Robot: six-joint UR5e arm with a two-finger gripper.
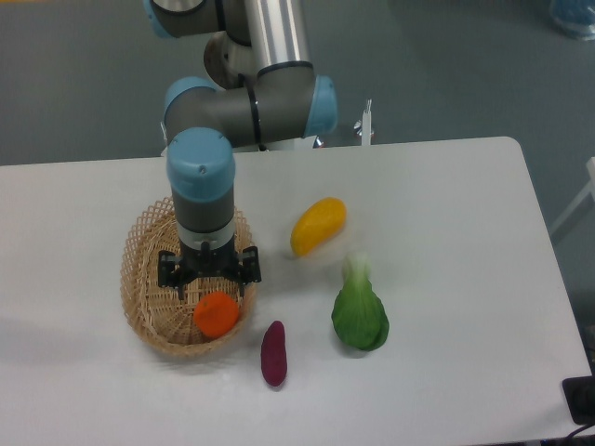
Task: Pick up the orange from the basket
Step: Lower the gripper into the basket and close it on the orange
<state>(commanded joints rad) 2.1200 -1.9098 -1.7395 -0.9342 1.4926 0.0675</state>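
Claw hangs spread wide over the basket, just above the orange — which lies at the basket's near right end. Beyond on the tabletop, a yellow fruit.

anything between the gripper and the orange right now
Nothing. In the camera view the open gripper hangs just above the orange in the basket, and only bare wicker shows in the short gap.
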